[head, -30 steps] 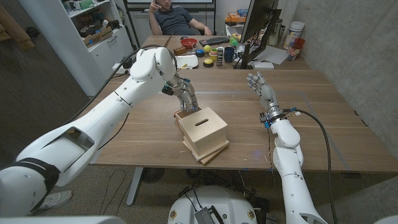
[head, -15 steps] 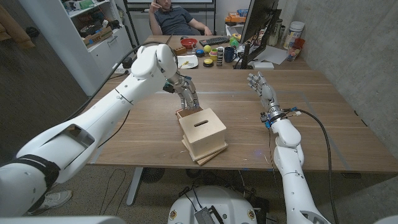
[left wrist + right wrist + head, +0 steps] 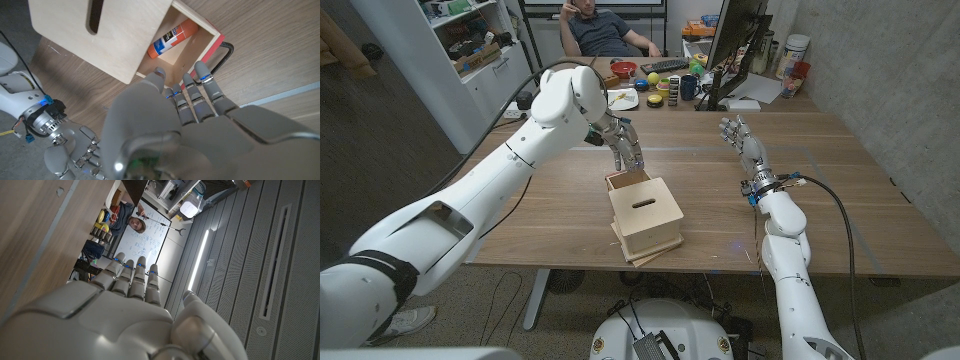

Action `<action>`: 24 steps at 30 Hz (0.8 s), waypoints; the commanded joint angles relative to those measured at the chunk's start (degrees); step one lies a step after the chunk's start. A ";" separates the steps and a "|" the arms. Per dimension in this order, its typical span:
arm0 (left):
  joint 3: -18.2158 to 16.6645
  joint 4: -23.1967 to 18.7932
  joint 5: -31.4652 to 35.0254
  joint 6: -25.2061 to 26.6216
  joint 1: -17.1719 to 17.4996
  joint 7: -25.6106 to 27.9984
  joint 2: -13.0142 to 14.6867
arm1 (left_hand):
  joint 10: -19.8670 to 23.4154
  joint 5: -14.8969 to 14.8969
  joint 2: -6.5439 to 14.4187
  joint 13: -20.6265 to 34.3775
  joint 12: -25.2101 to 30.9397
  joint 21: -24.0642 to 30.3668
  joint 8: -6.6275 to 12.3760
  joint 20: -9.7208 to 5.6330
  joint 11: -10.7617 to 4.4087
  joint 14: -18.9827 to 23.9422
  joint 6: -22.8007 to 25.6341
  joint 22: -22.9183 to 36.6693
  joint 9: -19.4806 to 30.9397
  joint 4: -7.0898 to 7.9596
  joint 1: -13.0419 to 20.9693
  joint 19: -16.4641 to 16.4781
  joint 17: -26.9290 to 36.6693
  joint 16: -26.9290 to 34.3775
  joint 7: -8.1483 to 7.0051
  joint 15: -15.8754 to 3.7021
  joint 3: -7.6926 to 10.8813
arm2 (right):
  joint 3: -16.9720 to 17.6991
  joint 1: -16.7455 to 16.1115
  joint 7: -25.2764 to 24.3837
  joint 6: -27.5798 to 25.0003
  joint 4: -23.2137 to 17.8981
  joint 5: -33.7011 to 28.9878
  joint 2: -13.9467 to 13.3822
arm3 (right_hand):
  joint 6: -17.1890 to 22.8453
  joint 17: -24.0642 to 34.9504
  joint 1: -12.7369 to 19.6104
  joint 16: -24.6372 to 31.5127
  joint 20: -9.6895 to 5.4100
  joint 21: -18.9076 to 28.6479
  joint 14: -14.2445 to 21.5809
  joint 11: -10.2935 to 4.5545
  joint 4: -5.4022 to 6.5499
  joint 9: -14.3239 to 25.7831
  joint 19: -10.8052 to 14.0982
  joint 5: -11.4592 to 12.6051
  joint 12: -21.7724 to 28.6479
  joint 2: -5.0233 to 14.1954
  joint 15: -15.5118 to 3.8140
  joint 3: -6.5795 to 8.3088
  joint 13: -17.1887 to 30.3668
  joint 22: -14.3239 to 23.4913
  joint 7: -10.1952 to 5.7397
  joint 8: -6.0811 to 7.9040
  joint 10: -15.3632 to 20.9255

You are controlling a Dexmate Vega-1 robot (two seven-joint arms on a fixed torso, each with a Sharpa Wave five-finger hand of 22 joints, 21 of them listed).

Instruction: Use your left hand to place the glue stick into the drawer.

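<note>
The glue stick (image 3: pixel 173 36) lies on its side inside the drawer (image 3: pixel 200 37), orange body with a blue-and-white label, resting on the drawer floor near the wooden box (image 3: pixel 645 213); nothing touches it. The drawer stands pulled out from the far side of the box; in the head view its open tray (image 3: pixel 625 180) shows just behind the box top, which carries a dark slot (image 3: pixel 642 202). The drawer front bears a red edge and a black loop handle (image 3: pixel 223 54), seen in the left wrist view.

The left hand (image 3: pixel 618 143) hangs above the open drawer, fingers extended downward and close side by side; it holds nothing; in the left wrist view the fingertips (image 3: pixel 201 71) sit just beside the drawer front, and contact cannot be confirmed. The left arm (image 3: pixel 525 150) reaches in over the tabletop (image 3: pixel 840 190).

The right hand (image 3: pixel 740 140) is held about level well apart from the box, over the right part of the tabletop; fingers straight, slightly apart, gripping nothing. In the right wrist view the same hand (image 3: pixel 130 287) shows fingers extended together.

At the far end of the tabletop: a monitor (image 3: pixel 735 40), a keyboard (image 3: pixel 665 66), a dark mug (image 3: pixel 689 87), a white plate (image 3: pixel 620 98), small coloured objects. A seated person (image 3: pixel 605 28) is behind the tabletop. A shelving unit (image 3: pixel 470 50) stands to the left.
</note>
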 commanded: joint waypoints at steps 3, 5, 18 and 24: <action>1.53 -4.07 0.65 2.91 -0.81 -0.01 1.20 | -0.35 -0.01 -0.03 0.09 -0.28 -0.60 0.09 0.34 0.03 -0.60 -0.50 -0.03 -0.03 -0.32 -0.56 -0.84 -0.20 -0.32 0.38 -2.03 0.14 | 0.39 -0.37 1.12 0.56 -0.22 1.00 -0.12 | -0.04 0.07 -0.47 0.09 0.17 -0.34 0.16 0.46 -0.12 0.15 0.36 0.26 -0.30 0.13 0.09 -0.28 0.14 0.11 0.12 0.21 -0.22; 1.95 -4.48 0.08 3.39 -1.12 -0.01 1.57 | -0.71 -0.03 -0.09 0.07 -0.48 -0.85 0.07 0.59 0.02 -0.95 -0.71 -0.06 -0.03 -0.36 -0.67 -1.18 -0.31 -0.54 0.45 -1.84 0.12 | 0.55 -0.60 1.16 0.55 -0.49 1.20 -0.08 | -0.05 0.08 -0.48 0.09 0.12 -0.36 0.16 0.47 -0.12 0.15 0.33 0.25 -0.31 0.13 0.09 -0.29 0.15 0.11 0.16 0.21 -0.24; 1.79 -8.79 0.89 5.80 -0.76 -0.01 3.42 | -1.39 -0.05 -0.05 0.02 -0.92 -1.69 0.13 1.36 0.19 -1.78 -1.29 -0.11 -0.07 -0.38 -1.19 -1.95 -0.69 -1.19 1.02 -1.59 0.11 | 0.57 -1.46 1.24 0.82 -1.39 1.32 0.15 | -0.09 0.08 -0.57 0.08 0.15 -0.42 0.07 0.60 -0.08 0.16 0.32 0.23 -0.31 0.05 0.23 -0.39 0.15 0.11 0.28 0.22 -0.30; -0.44 -10.50 1.62 5.63 1.14 -0.01 3.41 | -1.38 -0.04 -0.01 0.01 -0.94 -1.91 0.26 1.38 0.22 -1.88 -1.11 -0.12 -0.08 -0.41 -1.29 -2.12 -0.79 -1.32 1.11 -1.53 0.14 | 0.39 -2.17 0.71 0.25 -2.49 0.87 0.61 | -0.12 0.09 -0.61 0.11 0.08 -0.48 0.11 0.47 -0.06 0.16 0.28 0.23 -0.35 0.01 0.15 -0.45 0.15 0.11 0.27 0.23 -0.43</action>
